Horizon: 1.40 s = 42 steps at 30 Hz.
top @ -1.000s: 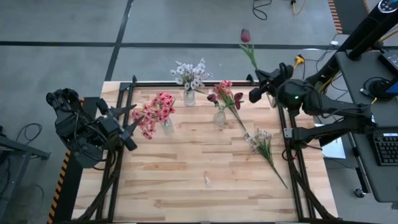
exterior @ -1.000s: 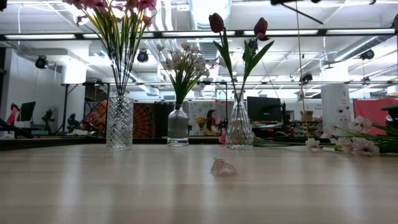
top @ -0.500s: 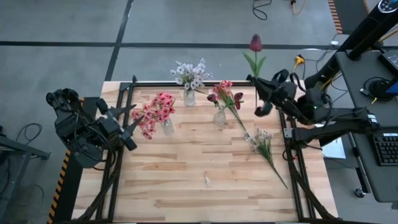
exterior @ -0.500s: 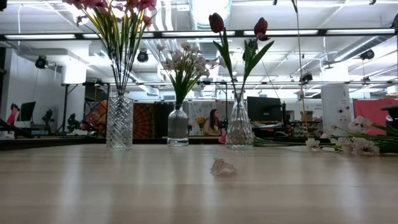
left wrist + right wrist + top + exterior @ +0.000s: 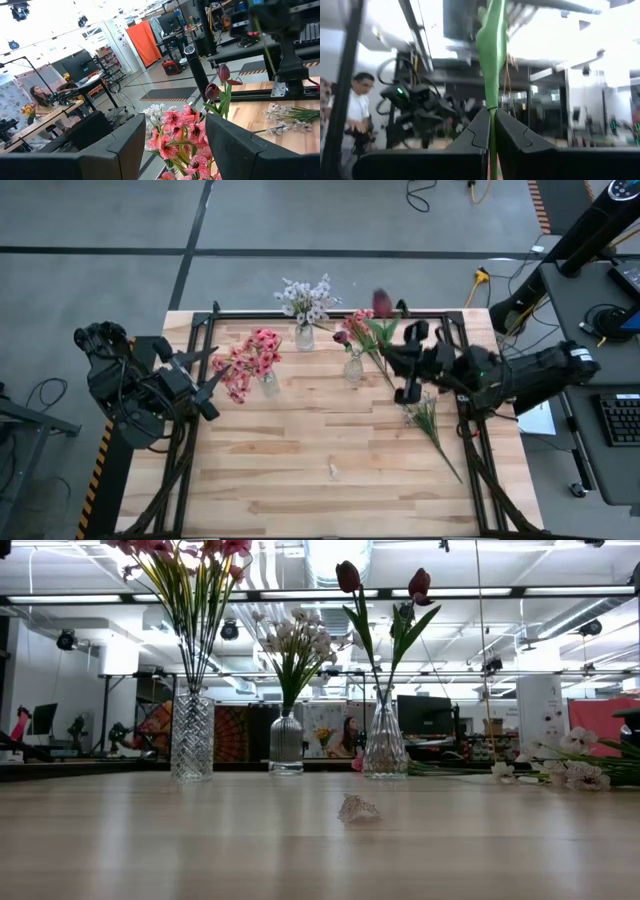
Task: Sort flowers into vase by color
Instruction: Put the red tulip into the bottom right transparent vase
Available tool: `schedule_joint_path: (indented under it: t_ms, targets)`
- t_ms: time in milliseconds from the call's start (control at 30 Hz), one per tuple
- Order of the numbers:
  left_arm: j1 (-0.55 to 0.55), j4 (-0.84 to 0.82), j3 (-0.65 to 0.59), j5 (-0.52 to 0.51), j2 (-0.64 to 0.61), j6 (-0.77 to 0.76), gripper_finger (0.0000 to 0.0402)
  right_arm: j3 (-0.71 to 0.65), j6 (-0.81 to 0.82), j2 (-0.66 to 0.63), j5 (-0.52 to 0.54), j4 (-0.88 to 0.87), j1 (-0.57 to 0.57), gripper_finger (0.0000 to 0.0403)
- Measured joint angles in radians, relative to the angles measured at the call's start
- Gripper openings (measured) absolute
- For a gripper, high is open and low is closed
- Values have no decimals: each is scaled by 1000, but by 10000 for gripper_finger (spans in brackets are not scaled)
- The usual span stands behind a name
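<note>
Three glass vases stand on the far half of the table. One holds pink blossoms point(image 5: 252, 360), one white blossoms point(image 5: 308, 298), and one point(image 5: 353, 368) dark red tulips point(image 5: 347, 576). My right gripper point(image 5: 395, 356) is shut on another dark red tulip point(image 5: 382, 303), just right of the tulip vase. A pink stem point(image 5: 380, 365) and a white-lilac stem point(image 5: 424, 412) lie flat on the table at the right. My left gripper point(image 5: 212, 385) waits open at the table's left edge, level, facing the pink flowers point(image 5: 180, 135). My right gripper pinches the tulip's green stalk point(image 5: 492, 102) between its two fingers point(image 5: 476, 131). It comes from the table's right side and slants upward. The stalk and a leaf point(image 5: 492, 50) rise beyond the fingertips, bloom uppermost. The tulip is lifted clear of the table.
A small pale scrap point(image 5: 333, 470) lies on the bare wood toward the near edge. A black frame rail point(image 5: 330, 313) runs along the table's far edge and sides. Beyond the table are desks, and a person point(image 5: 355, 107) stands in the room.
My right gripper has come in from the table's far right corner toward the tulip vase, rising a little and tipping its fingers upward. The held tulip, which leaned out past the far edge, now stands steeper, with its bloom over the table beside the tulip vase.
</note>
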Motion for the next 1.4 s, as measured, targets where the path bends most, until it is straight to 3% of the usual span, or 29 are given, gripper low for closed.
schedule_joint_path:
  t_ms: [133, 400, 733, 833, 1400]
  targets:
    - [0, -5, 0, 0, 4, -1, 190, -105, -116, 98, 36, 298, 54, 12]
    - [0, -13, 0, 0, 4, -1, 190, -160, -263, 333, 121, 634, 93, 12]
    - [0, -21, 0, 1, 5, -1, 190, 6, -456, 539, 356, 637, 88, 12]
    - [0, -25, 0, 1, 5, -1, 190, 52, -432, 571, 399, 645, 65, 12]
    - [0, -43, 0, 1, 7, -1, 190, 47, -228, 582, 342, 642, -127, 12]
